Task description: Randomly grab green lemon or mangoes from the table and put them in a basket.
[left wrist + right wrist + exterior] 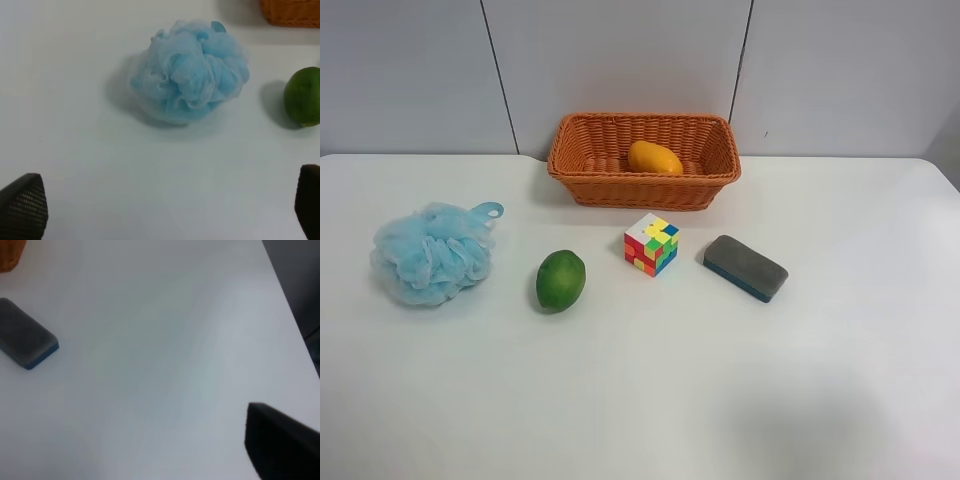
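While the left fingers [22, 205] gape empty, the mango [655, 158] lies lengthwise along the basket [585, 150].

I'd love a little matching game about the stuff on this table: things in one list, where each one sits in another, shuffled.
Things:
1. mango
2. green lemon
3. colour cube
4. grey eraser

Places, as the high camera sees them:
A. between the blue bath pouf and the cube
B. inside the basket
C. nearest the view's right edge
D. on the table just in front of the basket, between the lemon and the eraser

Pairs: 1-B, 2-A, 3-D, 4-C
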You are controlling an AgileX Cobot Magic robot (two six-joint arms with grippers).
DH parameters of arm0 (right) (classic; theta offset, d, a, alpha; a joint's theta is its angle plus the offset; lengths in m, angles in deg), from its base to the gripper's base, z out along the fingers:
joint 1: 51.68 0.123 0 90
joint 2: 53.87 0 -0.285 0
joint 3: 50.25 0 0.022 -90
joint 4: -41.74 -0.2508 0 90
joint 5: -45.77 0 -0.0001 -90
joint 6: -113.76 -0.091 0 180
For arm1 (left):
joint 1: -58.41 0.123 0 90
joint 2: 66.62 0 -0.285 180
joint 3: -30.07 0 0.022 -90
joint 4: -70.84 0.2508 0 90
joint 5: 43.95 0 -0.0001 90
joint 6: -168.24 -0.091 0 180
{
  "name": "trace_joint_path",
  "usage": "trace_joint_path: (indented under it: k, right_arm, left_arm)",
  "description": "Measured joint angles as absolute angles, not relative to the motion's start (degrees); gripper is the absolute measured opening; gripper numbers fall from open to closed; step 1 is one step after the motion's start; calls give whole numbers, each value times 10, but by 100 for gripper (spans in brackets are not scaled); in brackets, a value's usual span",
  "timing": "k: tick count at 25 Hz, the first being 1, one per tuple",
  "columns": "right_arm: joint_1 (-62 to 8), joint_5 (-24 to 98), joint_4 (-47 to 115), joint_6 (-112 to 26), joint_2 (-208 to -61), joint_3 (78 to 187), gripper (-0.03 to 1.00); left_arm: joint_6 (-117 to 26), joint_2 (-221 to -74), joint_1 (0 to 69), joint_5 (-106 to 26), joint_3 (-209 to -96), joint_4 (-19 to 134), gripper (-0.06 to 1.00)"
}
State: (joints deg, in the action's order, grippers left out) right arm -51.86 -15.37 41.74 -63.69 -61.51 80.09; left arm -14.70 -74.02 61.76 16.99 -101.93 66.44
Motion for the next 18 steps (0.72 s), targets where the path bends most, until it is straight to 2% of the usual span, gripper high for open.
trace_joint_path:
  k: [18]
  right_arm:
    - [-519,-154,417,-637,-615,801,99]
  left_arm:
    - [-147,-740,618,170,-1019,664,99]
